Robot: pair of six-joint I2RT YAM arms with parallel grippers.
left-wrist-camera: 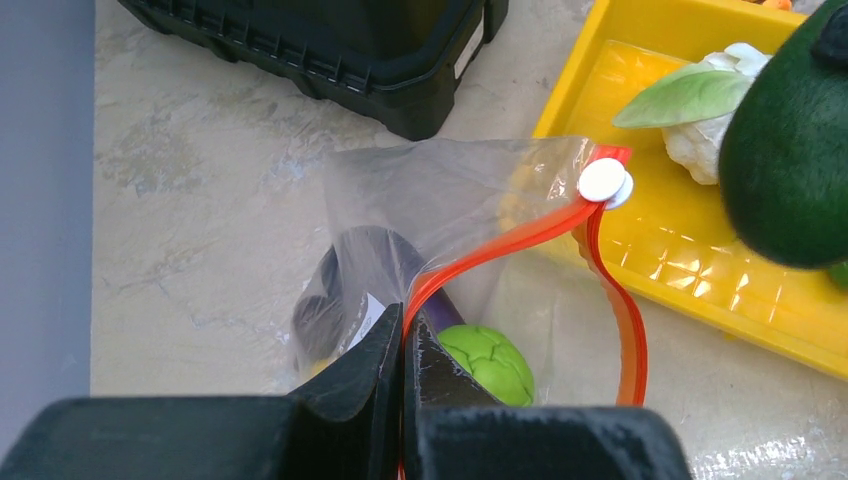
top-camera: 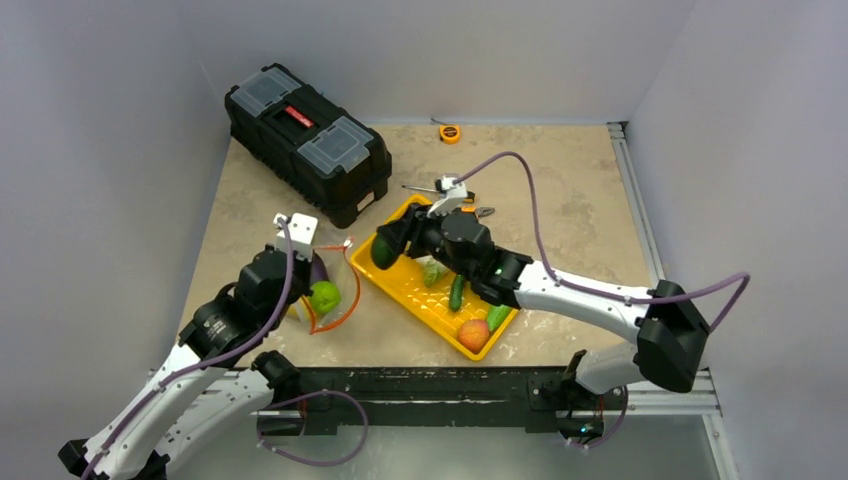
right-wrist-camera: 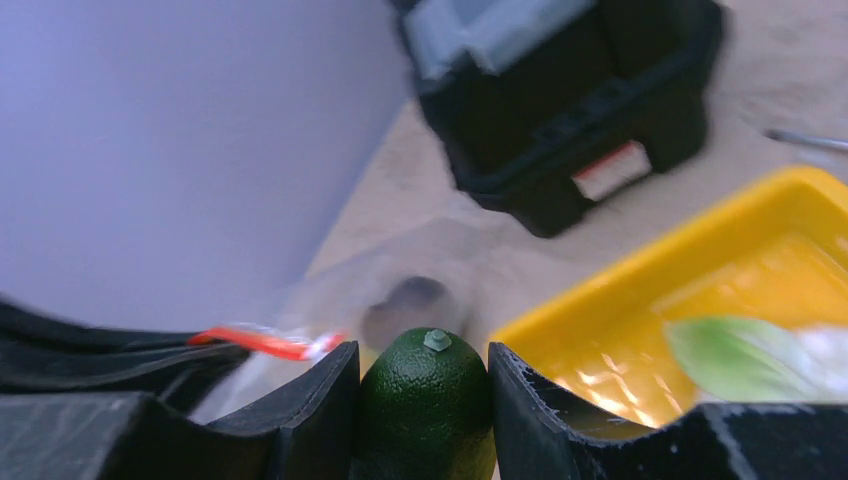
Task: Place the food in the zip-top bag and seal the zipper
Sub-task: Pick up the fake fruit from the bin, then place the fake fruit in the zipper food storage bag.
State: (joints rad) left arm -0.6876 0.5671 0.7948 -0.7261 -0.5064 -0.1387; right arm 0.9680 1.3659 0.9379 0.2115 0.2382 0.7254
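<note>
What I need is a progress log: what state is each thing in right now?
zip-top bag: open, eggplant and a light green piece inside.
zipper: unsealed, slider at one end.
left gripper: shut on the zipper.
right gripper: shut on the dark green fruit.
toolbox: lid closed.
yellow tray: partly filled, cauliflower inside.

Clear zip-top bag [left-wrist-camera: 440, 190] is held up by its rim in the left end effector, mouth gaping toward 3 o'clock, its red-orange zipper [left-wrist-camera: 520, 235] bowed into an open loop. Inside: a purple eggplant [left-wrist-camera: 345, 280] and a light green round fruit [left-wrist-camera: 490, 360]. At the mouth's 3 o'clock, a dark green fruit [right-wrist-camera: 425, 415] sits clamped in the right end effector [right-wrist-camera: 424, 350]. Cauliflower [top-camera: 433, 270], two cucumbers [top-camera: 457, 292] and a peach [top-camera: 474, 333] lie in the yellow tray [top-camera: 415, 298] toward 4 o'clock.
</note>
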